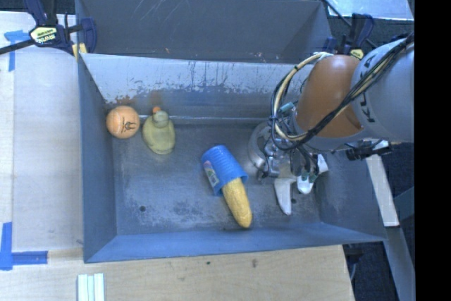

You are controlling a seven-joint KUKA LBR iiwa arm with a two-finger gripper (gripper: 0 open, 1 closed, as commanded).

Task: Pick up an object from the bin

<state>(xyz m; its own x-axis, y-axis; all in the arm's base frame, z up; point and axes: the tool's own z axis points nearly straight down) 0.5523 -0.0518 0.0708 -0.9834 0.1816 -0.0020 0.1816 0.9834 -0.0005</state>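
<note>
Camera view: corn lies beside end effector.

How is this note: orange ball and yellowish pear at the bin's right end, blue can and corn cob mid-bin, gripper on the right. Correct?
Not quite. The camera view shows the orange ball and yellowish pear at the bin's left end. The blue can and corn cob lie mid-bin, gripper on the right.
</note>
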